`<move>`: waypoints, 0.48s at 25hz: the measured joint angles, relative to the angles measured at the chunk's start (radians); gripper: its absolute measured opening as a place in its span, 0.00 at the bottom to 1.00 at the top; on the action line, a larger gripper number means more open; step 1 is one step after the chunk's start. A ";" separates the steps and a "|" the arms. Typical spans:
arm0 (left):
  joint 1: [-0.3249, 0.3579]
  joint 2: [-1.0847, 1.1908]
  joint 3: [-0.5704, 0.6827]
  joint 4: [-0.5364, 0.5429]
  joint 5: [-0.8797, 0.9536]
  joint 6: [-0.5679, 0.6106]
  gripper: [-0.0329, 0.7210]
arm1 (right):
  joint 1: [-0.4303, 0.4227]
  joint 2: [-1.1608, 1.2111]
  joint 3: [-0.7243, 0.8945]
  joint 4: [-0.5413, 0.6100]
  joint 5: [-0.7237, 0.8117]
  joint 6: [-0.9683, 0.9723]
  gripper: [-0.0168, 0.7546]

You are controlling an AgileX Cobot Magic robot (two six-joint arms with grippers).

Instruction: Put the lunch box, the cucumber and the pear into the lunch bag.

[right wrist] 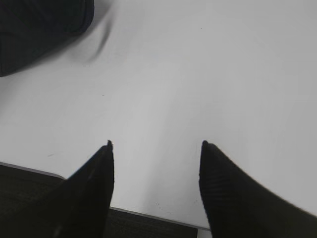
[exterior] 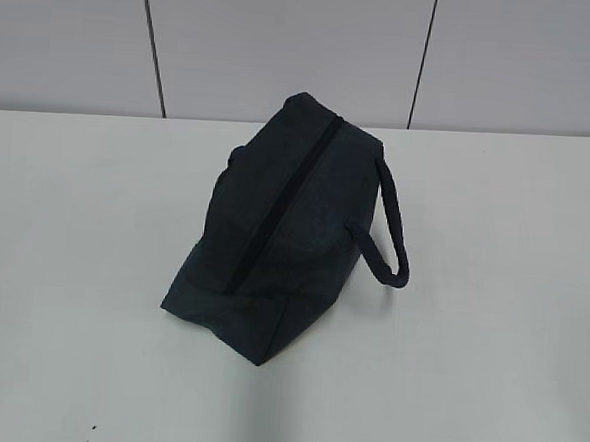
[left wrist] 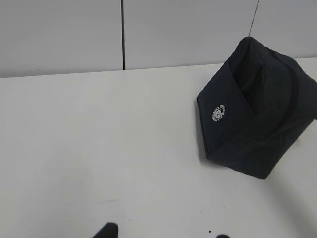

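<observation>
Navy fabric makes up the large dark lunch bag (exterior: 275, 225), which is seen standing on the plain white table (exterior: 486, 373) near its middle, in front of a pale panelled wall (exterior: 286, 40). A long black zipper (exterior: 294, 196) is run along the bag's top ridge and appears to be drawn closed, though this cannot be told for certain. A padded loop handle (exterior: 392, 237) of the same dark fabric is stuck out from the bag's right side in the exterior view. In the left wrist view a small round white emblem (left wrist: 218, 112) is shown on the bag's end panel.

No lunch box, cucumber or pear is shown in any view; whether they are inside the bag cannot be told.

The left gripper (left wrist: 163, 234) is glimpsed only as two dark tips at the lower edge of its wrist view, well apart from the bag, which lies up and to the right of them. The tips are set apart and nothing is seen between them.

The right gripper (right wrist: 156, 148) is held over the table's near edge, to the right of the bag, a corner of which is caught at the upper left of that view. Its two black fingers (right wrist: 225, 193) are spread wide, with only bare tabletop between them, and nothing is grasped.
</observation>
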 joint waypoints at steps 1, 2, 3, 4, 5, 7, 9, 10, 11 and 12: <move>0.000 0.000 0.000 0.000 0.000 0.000 0.53 | 0.000 0.000 0.000 0.000 0.000 0.000 0.59; 0.000 0.000 0.000 0.000 0.000 0.000 0.53 | 0.000 0.000 0.000 0.000 0.000 0.000 0.59; 0.000 0.000 0.000 0.000 0.000 0.000 0.52 | 0.000 0.000 0.000 0.000 0.000 0.000 0.59; 0.000 0.000 0.000 0.000 0.000 0.000 0.52 | 0.000 0.000 0.000 0.000 0.000 0.000 0.59; 0.000 0.000 0.000 0.000 0.000 0.000 0.52 | 0.000 0.000 0.000 0.000 0.000 0.000 0.59; 0.000 0.000 0.000 0.000 0.000 0.000 0.52 | 0.000 0.000 0.000 0.000 0.000 0.000 0.59; 0.000 0.000 0.000 0.000 0.000 0.000 0.52 | 0.000 0.000 0.000 0.000 0.000 0.000 0.59; 0.004 0.000 0.000 0.000 0.000 0.000 0.52 | 0.000 0.000 0.000 0.000 0.000 0.000 0.59; 0.012 0.000 0.000 0.000 0.000 0.000 0.51 | 0.000 0.000 0.000 0.000 0.000 0.000 0.59; 0.030 0.000 0.000 0.000 0.000 0.000 0.50 | 0.000 0.000 0.000 0.000 0.000 0.000 0.59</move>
